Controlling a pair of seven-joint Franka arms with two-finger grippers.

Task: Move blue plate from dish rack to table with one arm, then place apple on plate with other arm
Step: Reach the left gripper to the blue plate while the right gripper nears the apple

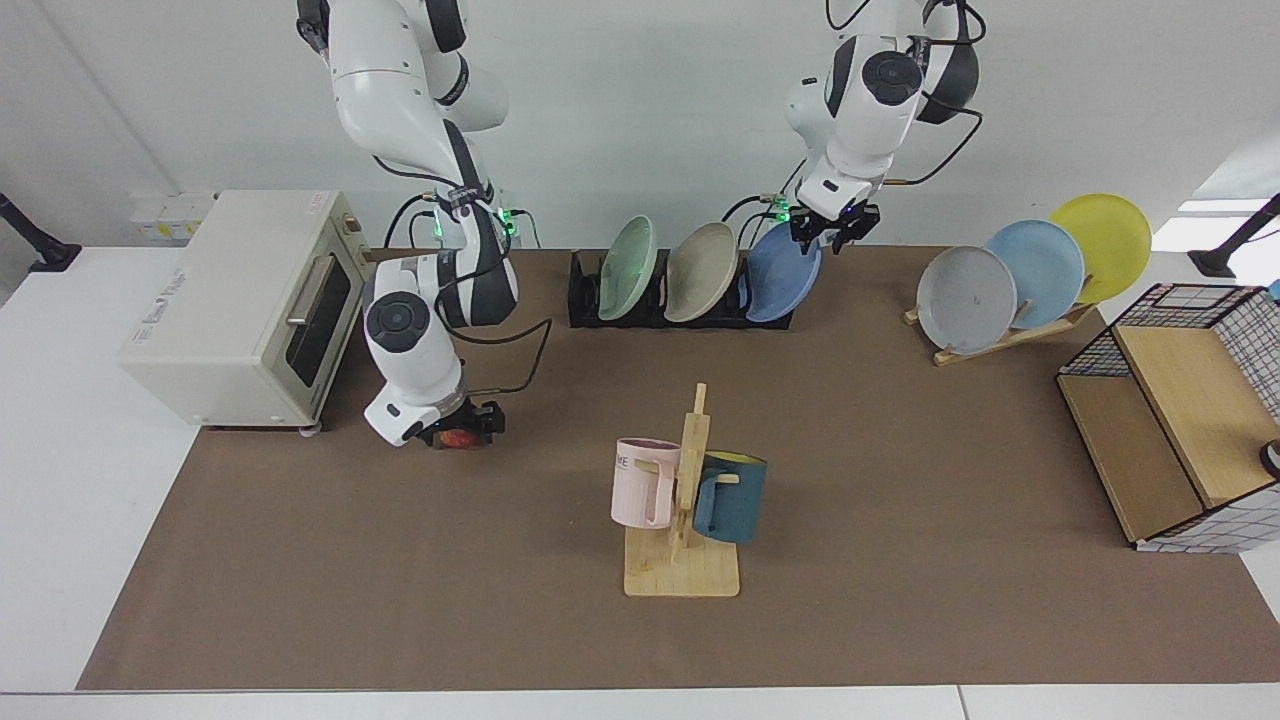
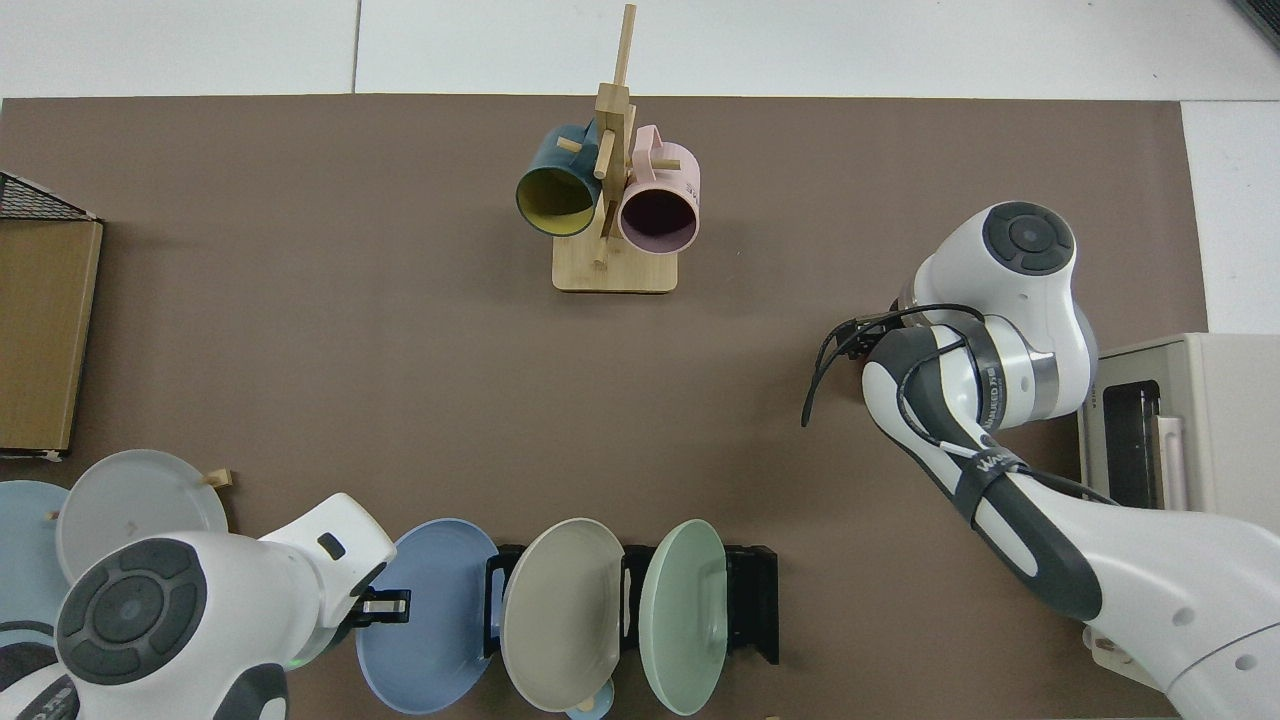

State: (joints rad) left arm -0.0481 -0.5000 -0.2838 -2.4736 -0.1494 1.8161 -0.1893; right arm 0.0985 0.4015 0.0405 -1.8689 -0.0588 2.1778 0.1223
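The blue plate (image 1: 783,272) is stood in the dish rack (image 1: 585,300), its upper rim between the left gripper (image 1: 833,228) fingers, which appear apart. The right gripper (image 1: 462,433) is set around the apple (image 1: 458,438) on the surface (image 1: 900,450); whether it is clamped cannot be told. A tilted lift could knock the neighbouring beige plate (image 1: 702,271). Open room lies forward of the rack.

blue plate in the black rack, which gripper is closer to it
Left. The left gripper is at the top rim of the blue plate in the dish rack. The right gripper is far off, down over the apple.
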